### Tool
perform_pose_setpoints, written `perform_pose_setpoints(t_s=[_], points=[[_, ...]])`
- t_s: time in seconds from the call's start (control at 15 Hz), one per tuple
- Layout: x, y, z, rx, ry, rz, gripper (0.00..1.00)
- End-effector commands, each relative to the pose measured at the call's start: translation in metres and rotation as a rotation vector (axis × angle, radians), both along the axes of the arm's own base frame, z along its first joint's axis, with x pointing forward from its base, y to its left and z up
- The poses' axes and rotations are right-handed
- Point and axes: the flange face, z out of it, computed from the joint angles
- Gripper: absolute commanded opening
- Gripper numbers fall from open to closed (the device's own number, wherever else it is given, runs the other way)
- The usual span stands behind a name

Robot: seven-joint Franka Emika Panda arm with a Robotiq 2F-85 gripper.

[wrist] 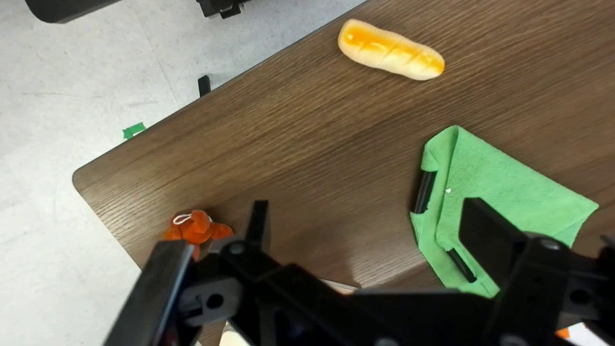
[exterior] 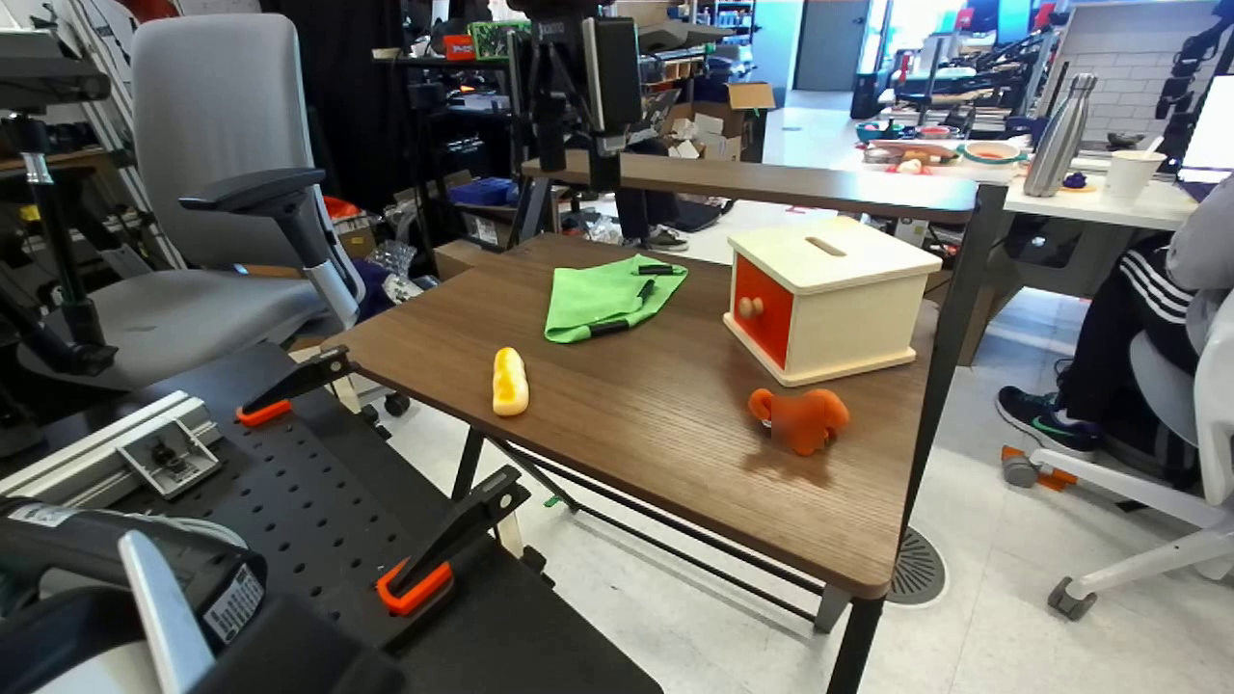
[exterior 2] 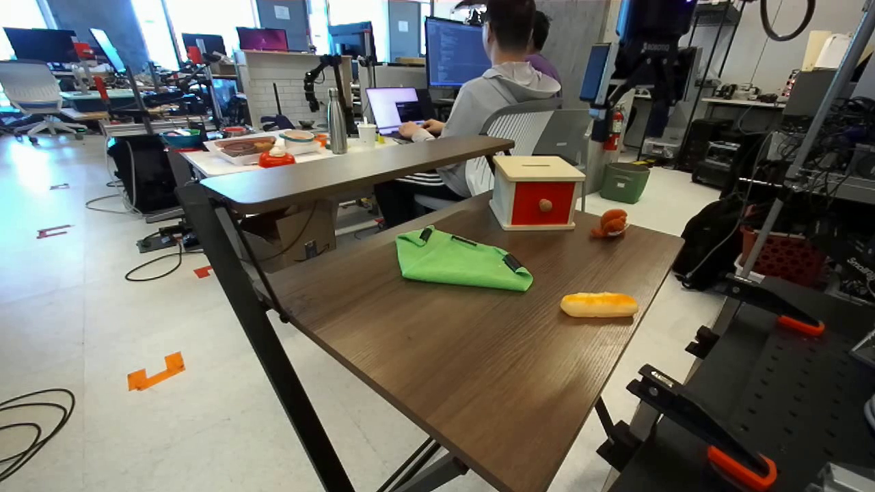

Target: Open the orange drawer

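In both exterior views the orange drawer (exterior: 775, 326) is found closed in its housing, a pale wooden box (exterior: 861, 323), with the flat front set in the box's face and a round knob (exterior 2: 545, 205) at its middle. The box stands upright on the brown tabletop (exterior: 627, 414), by the corner where one long edge meets a short edge. A raised shelf (exterior: 771, 183) runs along that long edge; a black perforated bench (exterior: 337, 535) stands beside the opposite one.

The gripper (wrist: 369, 223) hangs above the tabletop, well apart from the drawer, its fingers spread wide. In the wrist view its body covers most of the box; the pale patches at the bottom there appear to belong to the box.

Other items noted on the tabletop: an orange plush toy (exterior: 808, 419) near the same short edge, on the bench side of the box and apart from it; a yellow and cream bread roll (wrist: 391, 49) near the bench-side long edge, between its corners; a folded green cloth (exterior 2: 461, 263) with black strips, nearer the shelf-side edge, between the box and the other short edge.
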Motion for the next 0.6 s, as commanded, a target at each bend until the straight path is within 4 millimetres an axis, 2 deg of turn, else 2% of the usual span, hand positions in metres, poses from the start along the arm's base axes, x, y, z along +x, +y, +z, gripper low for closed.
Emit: perform_pose_setpoints(t_s=[0.0,0.53], points=[[0.027,-0.017,-0.011,-0.009,-0.012,-0.007,1.0],[0.053,-0.038,-0.045,-0.024,-0.137,0.03,1.0]])
